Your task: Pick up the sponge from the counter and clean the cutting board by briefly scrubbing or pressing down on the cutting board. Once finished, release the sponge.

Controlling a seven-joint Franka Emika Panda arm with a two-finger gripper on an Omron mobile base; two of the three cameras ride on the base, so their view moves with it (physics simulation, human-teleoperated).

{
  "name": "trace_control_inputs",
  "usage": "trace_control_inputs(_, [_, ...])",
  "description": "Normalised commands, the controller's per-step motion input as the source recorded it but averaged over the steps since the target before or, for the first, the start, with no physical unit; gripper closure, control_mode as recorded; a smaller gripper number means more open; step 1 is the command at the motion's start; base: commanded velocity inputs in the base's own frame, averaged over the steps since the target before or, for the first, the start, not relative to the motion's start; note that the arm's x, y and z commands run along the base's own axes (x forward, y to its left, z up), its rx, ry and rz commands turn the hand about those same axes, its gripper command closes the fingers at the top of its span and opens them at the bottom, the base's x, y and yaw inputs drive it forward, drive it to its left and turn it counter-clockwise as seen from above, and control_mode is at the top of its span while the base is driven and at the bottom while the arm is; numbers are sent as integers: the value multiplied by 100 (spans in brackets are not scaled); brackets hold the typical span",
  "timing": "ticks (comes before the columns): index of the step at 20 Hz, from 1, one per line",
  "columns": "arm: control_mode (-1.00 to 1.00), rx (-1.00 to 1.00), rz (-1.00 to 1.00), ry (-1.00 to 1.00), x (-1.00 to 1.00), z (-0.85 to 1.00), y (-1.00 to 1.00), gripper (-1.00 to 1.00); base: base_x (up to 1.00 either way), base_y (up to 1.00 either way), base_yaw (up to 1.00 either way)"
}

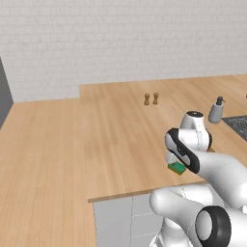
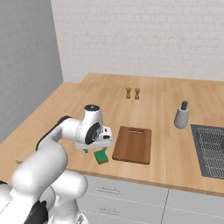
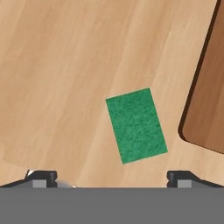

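The green sponge (image 3: 136, 125) lies flat on the light-wood counter (image 3: 65, 74), close to the front edge (image 2: 101, 156). In the hand view my gripper (image 3: 111, 178) hovers above it, open, with its fingertips (image 3: 41, 177) spread wide and nothing between them; the sponge sits ahead of the tips, nearer the right one. The dark reddish-brown cutting board (image 2: 132, 144) lies just right of the sponge, apart from it, and its rounded corner (image 3: 205, 105) shows at the hand view's right edge. In the left base view the sponge (image 1: 177, 167) peeks out under the hand (image 1: 172, 158), and the arm hides the board.
Two small wooden shakers (image 2: 132, 93) stand far back on the counter. A grey soap dispenser (image 2: 181, 115) stands right of the board, beside the dark sink (image 2: 212, 148). The counter's front edge (image 2: 131, 179) runs just below the sponge, over grey cabinets.
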Motion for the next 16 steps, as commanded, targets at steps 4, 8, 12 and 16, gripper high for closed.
trace_control_inputs(4, [-100,0,3,0,12,-21,-4,-100,0,0,0])
trace_control_inputs(8, [-100,0,2,0,10,-19,-3,-100,0,0,0])
trace_control_inputs(12, [-100,0,0,0,11,-16,-2,-100,0,0,0])
trace_control_inputs(16, [-100,0,0,-2,0,-12,0,-100,0,0,0])
